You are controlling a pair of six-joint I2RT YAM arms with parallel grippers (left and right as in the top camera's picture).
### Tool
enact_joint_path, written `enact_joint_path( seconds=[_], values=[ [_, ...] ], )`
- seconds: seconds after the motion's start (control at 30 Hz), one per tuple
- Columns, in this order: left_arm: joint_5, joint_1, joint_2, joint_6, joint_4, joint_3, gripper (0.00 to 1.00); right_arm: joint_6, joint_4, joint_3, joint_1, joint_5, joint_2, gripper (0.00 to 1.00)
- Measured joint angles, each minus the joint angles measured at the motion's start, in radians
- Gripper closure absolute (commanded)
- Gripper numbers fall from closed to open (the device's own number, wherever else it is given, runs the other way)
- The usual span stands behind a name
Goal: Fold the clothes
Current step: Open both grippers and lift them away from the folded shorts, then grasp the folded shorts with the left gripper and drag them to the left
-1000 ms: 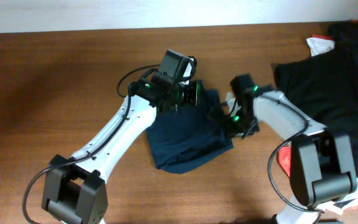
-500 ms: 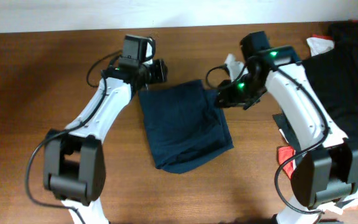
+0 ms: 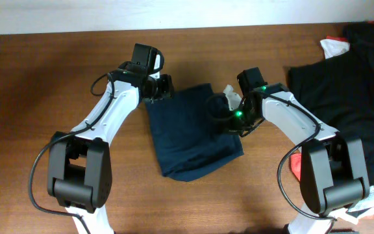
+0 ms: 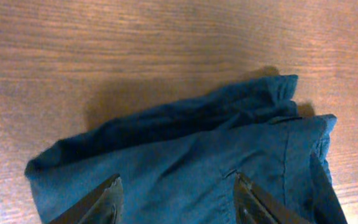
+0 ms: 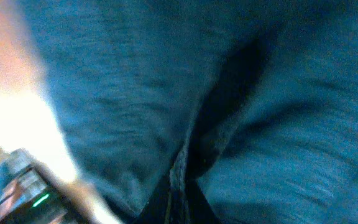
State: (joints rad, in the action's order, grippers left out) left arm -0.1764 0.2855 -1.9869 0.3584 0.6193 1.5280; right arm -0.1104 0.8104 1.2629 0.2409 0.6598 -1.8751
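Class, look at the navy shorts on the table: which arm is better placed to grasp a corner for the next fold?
Probably left. The left tool is open over a far corner of the shorts, with the edge clearly in view. The right tool sits partway along the right edge, its view blurred.

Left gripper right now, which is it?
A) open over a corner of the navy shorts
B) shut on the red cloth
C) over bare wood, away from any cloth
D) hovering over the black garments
A: the left wrist view shows the left gripper with its two fingers spread apart over a bunched corner of the navy shorts, and the overhead view agrees.
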Motion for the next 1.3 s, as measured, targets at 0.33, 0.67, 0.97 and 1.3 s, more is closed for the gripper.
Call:
enact_joint_path(
  seconds=[0.33, 0.67, 0.97, 1.3],
  values=[
    [0.000, 0.000, 0.000, 0.000, 0.032, 0.000, 0.43, 0.109, 0.364, 0.246, -0.052, 0.033, 0.049, 0.96],
    [0.016, 0.000, 0.000, 0.000, 0.038, 0.000, 0.42, -0.243, 0.506, 0.168, -0.065, -0.765, 0.079, 0.95],
    [0.016, 0.005, 0.000, 0.001, 0.076, 0.000, 0.31, -0.370, 0.314, -0.034, -0.175, -1.032, 0.077, 0.57],
    [0.000, 0.129, 0.000, -0.075, -0.047, 0.000, 0.18, -0.388, 0.439, 0.013, -0.361, -1.059, 0.071, 0.34]
  ],
)
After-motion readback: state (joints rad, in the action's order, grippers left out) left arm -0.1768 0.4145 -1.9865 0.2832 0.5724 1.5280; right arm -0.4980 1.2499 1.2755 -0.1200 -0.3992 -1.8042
